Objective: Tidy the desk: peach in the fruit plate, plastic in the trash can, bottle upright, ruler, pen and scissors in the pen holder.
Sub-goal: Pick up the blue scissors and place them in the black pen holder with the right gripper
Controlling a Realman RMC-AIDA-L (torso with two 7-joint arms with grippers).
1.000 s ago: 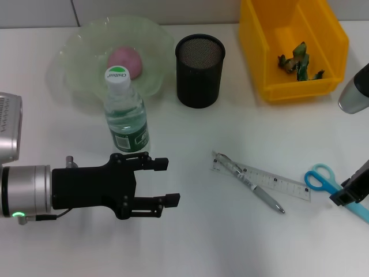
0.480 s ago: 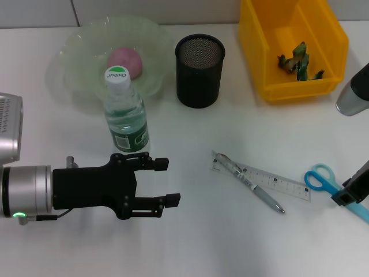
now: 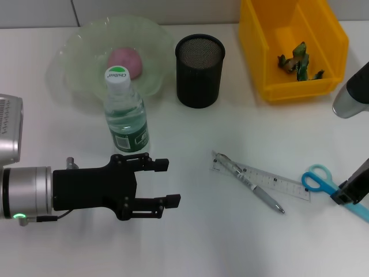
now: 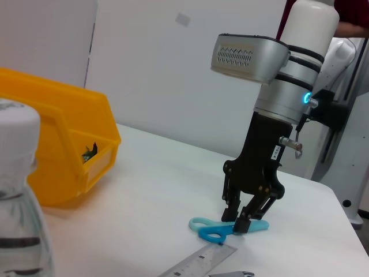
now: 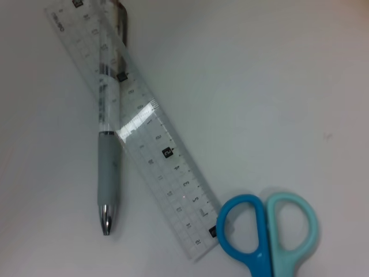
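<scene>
The right end effector pinches the scissors near the bench's right edge. The left end effector hangs spread over bare bench beside the bottle.

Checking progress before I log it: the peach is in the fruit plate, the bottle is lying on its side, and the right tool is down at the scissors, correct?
Not quite. The bottle stands upright, cap up, just in front of the fruit plate, as the head view shows. The rest holds: the peach is in the plate, and the right tool is down at the scissors.
</scene>
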